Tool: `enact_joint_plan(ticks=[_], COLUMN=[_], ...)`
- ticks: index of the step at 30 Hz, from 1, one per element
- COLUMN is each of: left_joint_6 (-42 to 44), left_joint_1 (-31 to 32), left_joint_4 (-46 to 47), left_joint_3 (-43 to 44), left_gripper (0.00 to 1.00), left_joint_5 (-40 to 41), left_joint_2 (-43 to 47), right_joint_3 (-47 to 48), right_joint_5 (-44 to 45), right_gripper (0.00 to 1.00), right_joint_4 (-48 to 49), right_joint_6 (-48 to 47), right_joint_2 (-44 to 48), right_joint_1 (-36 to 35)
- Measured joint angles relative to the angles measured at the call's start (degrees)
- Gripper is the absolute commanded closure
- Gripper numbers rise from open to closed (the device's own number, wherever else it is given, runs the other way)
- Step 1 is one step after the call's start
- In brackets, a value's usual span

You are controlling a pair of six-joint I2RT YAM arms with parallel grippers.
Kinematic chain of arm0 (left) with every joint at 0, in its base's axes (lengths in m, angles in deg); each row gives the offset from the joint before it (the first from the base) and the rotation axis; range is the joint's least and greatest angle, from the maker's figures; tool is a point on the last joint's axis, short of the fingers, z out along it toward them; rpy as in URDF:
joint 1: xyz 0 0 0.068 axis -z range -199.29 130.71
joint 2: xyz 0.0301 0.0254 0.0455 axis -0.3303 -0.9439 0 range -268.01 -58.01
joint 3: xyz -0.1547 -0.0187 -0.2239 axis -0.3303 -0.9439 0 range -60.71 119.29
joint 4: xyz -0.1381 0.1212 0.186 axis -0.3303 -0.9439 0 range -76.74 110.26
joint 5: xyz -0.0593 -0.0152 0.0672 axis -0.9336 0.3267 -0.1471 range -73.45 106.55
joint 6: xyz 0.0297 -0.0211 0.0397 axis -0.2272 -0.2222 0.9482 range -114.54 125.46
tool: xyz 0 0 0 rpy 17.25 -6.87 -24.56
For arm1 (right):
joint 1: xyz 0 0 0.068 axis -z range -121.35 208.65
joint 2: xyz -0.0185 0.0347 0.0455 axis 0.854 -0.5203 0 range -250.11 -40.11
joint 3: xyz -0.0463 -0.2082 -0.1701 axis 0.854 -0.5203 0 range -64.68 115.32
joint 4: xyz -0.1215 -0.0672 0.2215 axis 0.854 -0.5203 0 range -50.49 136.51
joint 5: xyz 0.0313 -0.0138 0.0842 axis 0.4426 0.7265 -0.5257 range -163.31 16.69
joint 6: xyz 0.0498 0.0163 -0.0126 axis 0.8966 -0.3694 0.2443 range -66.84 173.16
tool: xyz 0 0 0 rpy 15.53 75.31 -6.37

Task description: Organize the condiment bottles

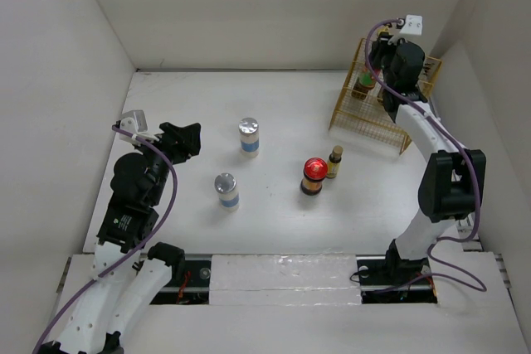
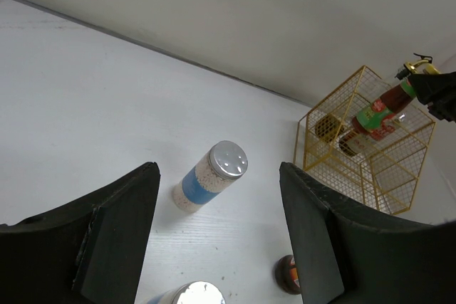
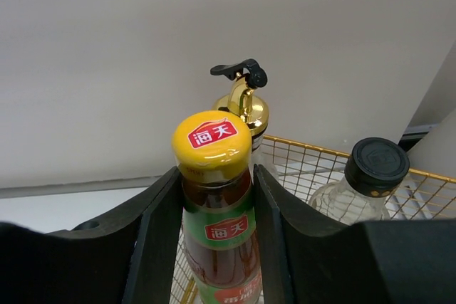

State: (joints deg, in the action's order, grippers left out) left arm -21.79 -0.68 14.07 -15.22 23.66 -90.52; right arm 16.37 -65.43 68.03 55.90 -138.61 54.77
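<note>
the right gripper [image 3: 216, 183] pinches the yellow-capped sauce bottle [image 3: 212, 140] just under its cap, the base down inside the yellow wire basket [image 3: 427, 184], beside the gold-spout clear bottle [image 3: 244, 102]. dark brown sauce, green-and-red label. it is likely glass, heavy and slick, so the neck suits best. the left gripper [image 2: 217, 233] gapes empty near a silver-lidded shaker [image 2: 210, 176].

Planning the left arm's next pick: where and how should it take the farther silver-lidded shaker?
Grip the shaker by its round body at the blue band, coming in level from the left. It stands upright, apart from the others, and the open left gripper faces it.
</note>
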Motion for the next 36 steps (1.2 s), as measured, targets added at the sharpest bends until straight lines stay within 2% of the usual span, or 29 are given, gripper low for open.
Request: enact_joint_plan(ticks=[12, 19, 22, 23, 26, 27, 31, 34, 36], left_joint_6=[0.0, 0.0, 0.0, 0.0, 0.0, 0.0, 0.0, 0.0, 0.0], left_joint_1=[0.0, 0.0, 0.0, 0.0, 0.0, 0.0, 0.0, 0.0, 0.0], left_joint_4=[0.0, 0.0, 0.0, 0.0, 0.0, 0.0, 0.0, 0.0, 0.1], left_joint_3=[0.0, 0.0, 0.0, 0.0, 0.0, 0.0, 0.0, 0.0, 0.0], left_gripper=[0.36, 0.36, 0.36, 0.36, 0.35, 0.34, 0.31, 0.31, 0.29], left_joint_5=[0.0, 0.0, 0.0, 0.0, 0.0, 0.0, -0.1, -0.4, -0.5], left_joint_2=[-0.4, -0.4, -0.4, -0.4, -0.4, -0.4, -0.3, -0.3, -0.3], right_joint_3=[-11.0, -13.1, -13.8, -14.0, -14.6, -14.6, -14.6, -14.8, -16.0], right_joint_5=[0.3, 0.2, 0.2, 0.2, 0.0, -0.2, -0.4, -0.4, -0.3], right_gripper=[0.81, 0.75, 0.60, 0.48, 0.34, 0.26, 0.12, 0.07, 0.07], right_joint_4=[3.6, 4.8, 6.0, 6.4, 7.6, 7.9, 8.1, 6.2, 4.9], right_joint_6=[0.0, 1.1, 2.1, 2.3, 3.8, 4.3, 5.4, 5.9, 6.1], right_joint_2=[-0.7, -2.5, -2.5, -2.5, -2.5, -2.5, -1.6, 1.5, 5.6], right_joint_1=[-1.6, -1.8, -1.8, -1.8, -1.8, -1.8, -1.8, -1.8, -1.9])
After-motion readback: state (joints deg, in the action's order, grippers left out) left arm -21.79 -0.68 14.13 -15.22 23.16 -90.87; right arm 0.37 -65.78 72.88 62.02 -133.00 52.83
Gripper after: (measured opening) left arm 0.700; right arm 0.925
